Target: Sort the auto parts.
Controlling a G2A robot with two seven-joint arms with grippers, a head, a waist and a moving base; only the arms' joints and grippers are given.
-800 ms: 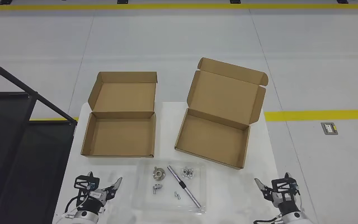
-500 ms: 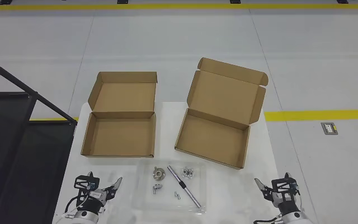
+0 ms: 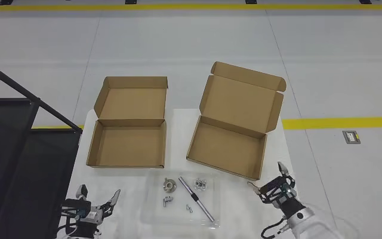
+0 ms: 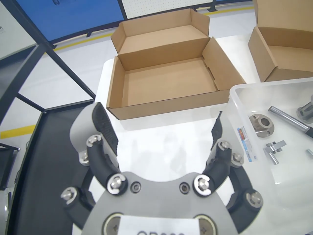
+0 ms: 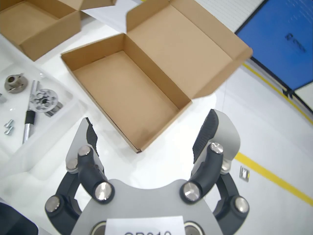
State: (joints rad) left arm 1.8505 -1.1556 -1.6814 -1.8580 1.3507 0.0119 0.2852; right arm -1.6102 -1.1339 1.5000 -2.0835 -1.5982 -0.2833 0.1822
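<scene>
At either side of the clear parts tray, the left gripper and right gripper gape wide, both empty

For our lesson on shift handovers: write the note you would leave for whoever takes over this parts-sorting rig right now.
Left hand: open, empty, over the table beside the clear tray.
Right hand: open, empty, by the near corner of the right box.
Parts: rod, hub, disc, bracket and screws all lie in the tray.
Done: nothing; the left box and the right box are both empty.
Left: sort every part into the boxes.
</scene>
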